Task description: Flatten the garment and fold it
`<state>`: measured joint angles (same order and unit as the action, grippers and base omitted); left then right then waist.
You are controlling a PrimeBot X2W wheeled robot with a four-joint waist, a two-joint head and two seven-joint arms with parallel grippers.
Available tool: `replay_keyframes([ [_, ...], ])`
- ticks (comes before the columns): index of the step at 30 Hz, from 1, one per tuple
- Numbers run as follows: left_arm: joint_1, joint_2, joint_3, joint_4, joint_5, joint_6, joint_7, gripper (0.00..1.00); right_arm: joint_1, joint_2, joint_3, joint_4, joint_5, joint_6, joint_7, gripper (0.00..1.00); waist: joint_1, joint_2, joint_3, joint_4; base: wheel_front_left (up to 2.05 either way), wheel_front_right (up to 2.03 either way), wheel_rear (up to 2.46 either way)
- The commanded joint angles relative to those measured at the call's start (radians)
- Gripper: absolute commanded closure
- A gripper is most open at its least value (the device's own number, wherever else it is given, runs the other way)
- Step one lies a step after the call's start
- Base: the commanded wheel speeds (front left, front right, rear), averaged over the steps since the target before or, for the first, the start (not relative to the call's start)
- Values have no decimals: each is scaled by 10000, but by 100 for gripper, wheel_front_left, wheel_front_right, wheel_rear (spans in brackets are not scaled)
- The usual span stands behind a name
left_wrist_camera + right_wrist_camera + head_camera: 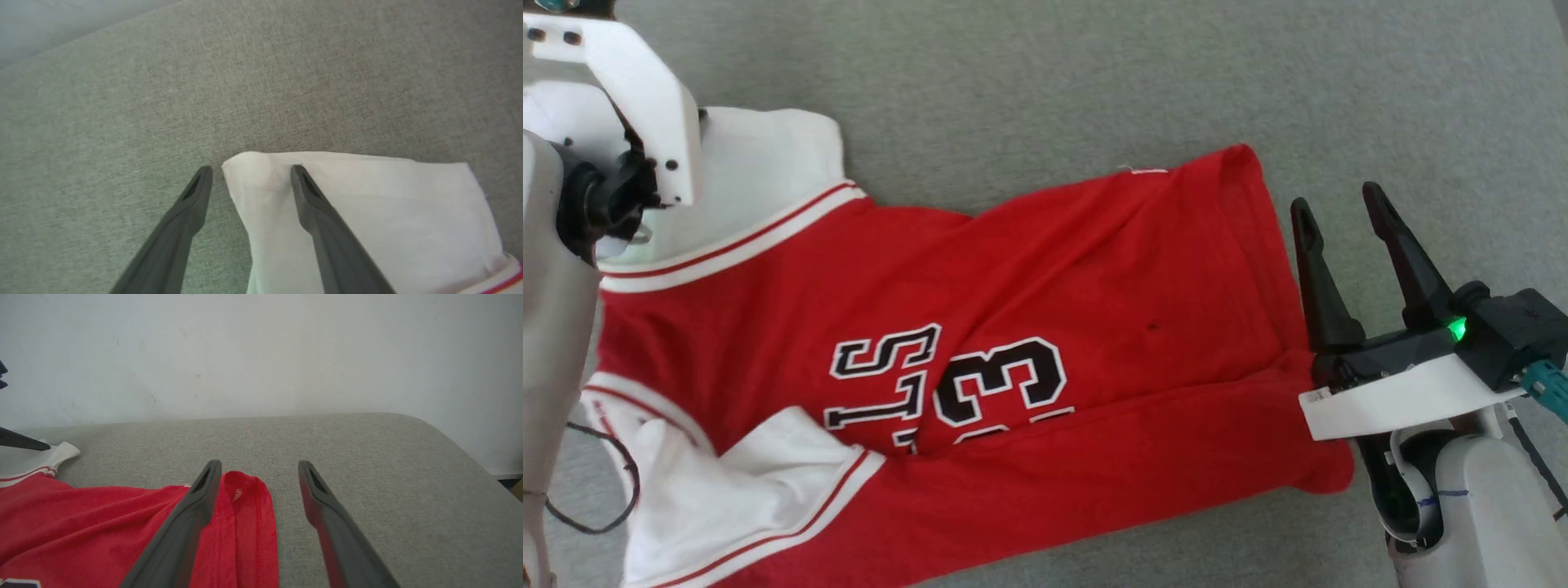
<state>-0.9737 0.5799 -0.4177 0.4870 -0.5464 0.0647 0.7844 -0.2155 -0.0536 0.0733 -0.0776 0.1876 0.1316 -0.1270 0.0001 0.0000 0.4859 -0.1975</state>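
Though rumpled, garment (pixel 1013 327) beside right end effector (pixel 1335 198)

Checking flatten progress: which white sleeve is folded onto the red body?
The near sleeve, lower left in the head view: crumpled, its striped cuff lying over the garment's red front. The far sleeve lies spread flat on the grey surface.

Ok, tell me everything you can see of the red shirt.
The garment is a red, soft-looking jersey T-shirt with white sleeves, striped trim and white-outlined black lettering. It lies sideways on the grey fabric surface, wrinkled, its near side folded over part of the lettering. The open left gripper is at a sleeve corner, the open right gripper at the hem.
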Motion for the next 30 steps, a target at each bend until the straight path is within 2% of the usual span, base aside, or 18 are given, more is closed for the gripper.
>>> replay_keyframes([
  [1, -61, 76, 24, 4, -123, 138, 389, 0, -127, 11, 25, 54, 90, -9, -96, 0, -1, 0, 416, -428, 0, 0, 0],
  [5, 255, 299, -89, -281, -296, 511, 1786, 0, -117, 18, 22, 133, 131, -9, -131, 0, -1, 0, 403, -442, 0, 0, 0],
  [6, 347, 353, -105, -394, -325, 605, 2031, 11, -129, 19, 18, 152, 126, -9, -122, 0, -1, 0, 388, -436, 0, 0, 0],
  [7, 450, 397, -126, -533, -362, 668, 2246, 75, -158, 20, 39, 171, 110, -9, -95, 0, -1, 0, 368, -423, 0, 0, 0],
  [8, 547, 437, -133, -691, -402, 721, 2399, 100, -211, 20, 62, 178, 87, -9, -71, 0, -1, 0, 348, -411, 0, 0, 0],
  [12, 845, 552, -50, -1379, -506, 811, 2354, 100, -787, -117, 255, 207, -143, -9, 216, 0, -1, 0, 303, -371, 0, 0, 0],
  [14, 946, 603, -42, -1598, -522, 832, 2331, 100, -1264, -192, 291, 395, -254, -9, 756, 0, -1, 0, 286, -349, 0, 0, 0],
  [24, 906, 459, -124, -2141, -554, 799, 2077, 100, -4106, -630, 892, 2583, -568, -9, 6438, 0, -1, 0, 438, 24, 0, 0, 0],
  [30, 868, 303, -171, -2158, -605, 664, 1741, 100, -5228, -885, 1590, 3656, -489, -9, 8370, 0, -1, 0, 542, 269, 0, 0, 0],
])
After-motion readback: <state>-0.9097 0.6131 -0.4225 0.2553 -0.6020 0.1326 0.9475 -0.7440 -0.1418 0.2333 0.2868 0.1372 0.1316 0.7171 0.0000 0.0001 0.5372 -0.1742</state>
